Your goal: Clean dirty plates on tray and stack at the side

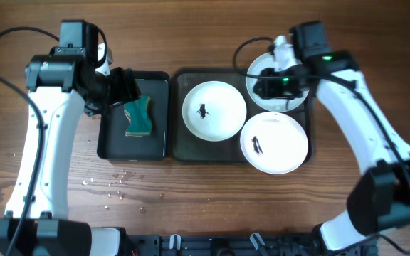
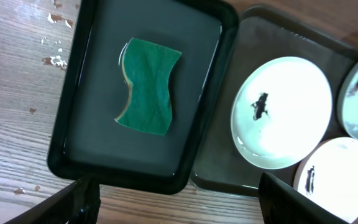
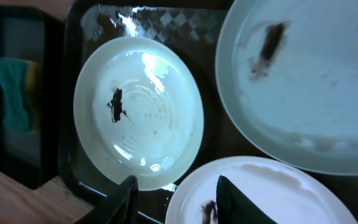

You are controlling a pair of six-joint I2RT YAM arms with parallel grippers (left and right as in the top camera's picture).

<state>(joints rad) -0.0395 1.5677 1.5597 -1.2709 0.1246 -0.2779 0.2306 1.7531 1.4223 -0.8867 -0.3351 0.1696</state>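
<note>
Three white plates, each with a dark smudge, lie in the dark grey-green tray (image 1: 179, 146): one at the left (image 1: 214, 110), one at the front right (image 1: 275, 142), one at the back right (image 1: 262, 71), partly hidden under my right arm. My right gripper (image 1: 275, 85) hovers open and empty above the back right plate (image 3: 303, 81); the right wrist view also shows the left plate (image 3: 138, 112) and the front plate (image 3: 260, 193). My left gripper (image 1: 128, 89) is open and empty above the green sponge (image 2: 148, 85), which lies flat in the black tray (image 2: 67, 124).
Small water drops and crumbs lie on the wooden table (image 1: 119, 178) in front of the black tray. The two trays touch side by side. Bare wood lies right of the big tray (image 1: 333, 185).
</note>
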